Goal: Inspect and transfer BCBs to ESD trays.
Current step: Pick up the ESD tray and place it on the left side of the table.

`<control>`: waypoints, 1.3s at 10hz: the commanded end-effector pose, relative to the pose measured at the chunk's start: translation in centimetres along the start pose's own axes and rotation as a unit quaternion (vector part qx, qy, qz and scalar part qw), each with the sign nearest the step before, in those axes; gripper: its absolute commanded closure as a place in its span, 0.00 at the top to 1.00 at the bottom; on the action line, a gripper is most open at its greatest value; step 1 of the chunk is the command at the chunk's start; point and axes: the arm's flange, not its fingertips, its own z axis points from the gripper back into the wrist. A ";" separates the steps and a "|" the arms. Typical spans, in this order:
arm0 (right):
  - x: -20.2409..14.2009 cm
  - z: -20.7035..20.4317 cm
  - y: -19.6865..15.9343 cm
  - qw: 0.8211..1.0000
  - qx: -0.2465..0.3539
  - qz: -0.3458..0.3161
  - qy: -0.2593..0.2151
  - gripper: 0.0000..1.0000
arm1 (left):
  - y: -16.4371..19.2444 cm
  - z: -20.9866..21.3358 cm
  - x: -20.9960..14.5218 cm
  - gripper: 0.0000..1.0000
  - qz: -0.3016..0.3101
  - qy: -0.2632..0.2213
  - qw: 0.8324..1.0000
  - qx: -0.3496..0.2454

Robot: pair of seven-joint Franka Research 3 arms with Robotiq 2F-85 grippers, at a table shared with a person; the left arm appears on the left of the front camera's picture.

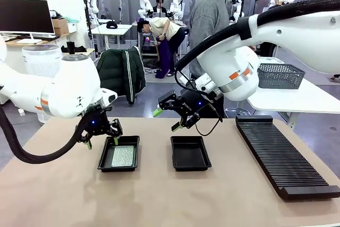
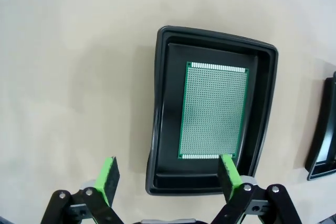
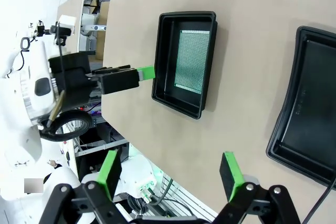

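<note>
Two black ESD trays lie side by side on the tan table. The left tray (image 1: pixel 118 169) (image 2: pixel 157 103) (image 3: pixel 160 61) holds one green BCB (image 1: pixel 123 156) (image 2: pixel 213 111) (image 3: pixel 192 61) lying flat. The right tray (image 1: pixel 190 155) (image 3: pixel 310 108) holds nothing. My left gripper (image 1: pixel 102 142) (image 2: pixel 168 177) hangs open just above the far-left end of the loaded tray, with nothing between its fingers. My right gripper (image 1: pixel 167 119) (image 3: pixel 170 171) is open and tilted, above the table behind the empty tray, with nothing in it.
A long black ribbed rack (image 1: pixel 284 155) lies along the table's right side. A grey mesh basket (image 1: pixel 280 75) sits on a white table behind it. A person (image 1: pixel 210 14) stands at the far side. The empty tray's edge (image 2: pixel 323 129) shows at the left wrist view's right.
</note>
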 end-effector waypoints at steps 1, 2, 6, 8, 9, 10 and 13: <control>0.0 0.0 0.0 1.000 -0.001 -0.005 -0.002 1.00 | -0.6 -1.1 1.0 1.00 -0.018 -0.018 1.000 0.015; 0.0 0.0 0.0 1.000 -0.001 -0.005 -0.002 1.00 | -0.7 -1.6 1.3 1.00 -0.032 -0.009 0.999 0.011; 0.0 0.0 0.0 1.000 -0.001 -0.005 -0.002 1.00 | -0.4 -3.2 2.3 1.00 -0.058 0.001 0.998 0.018; 0.0 0.0 0.0 1.000 -0.001 -0.005 -0.002 1.00 | -0.1 -4.1 2.7 1.00 -0.070 -0.001 0.997 0.025; 0.0 0.0 0.0 1.000 -0.001 -0.005 -0.002 1.00 | 0.0 -4.5 2.8 1.00 -0.073 0.001 0.997 0.024; 0.0 0.0 0.0 1.000 -0.001 -0.005 -0.002 1.00 | 0.1 -4.9 2.9 0.97 -0.073 0.011 0.997 0.024; 0.0 0.0 0.0 1.000 -0.001 -0.005 -0.002 1.00 | 0.1 -5.4 3.0 0.83 -0.078 0.014 0.997 0.013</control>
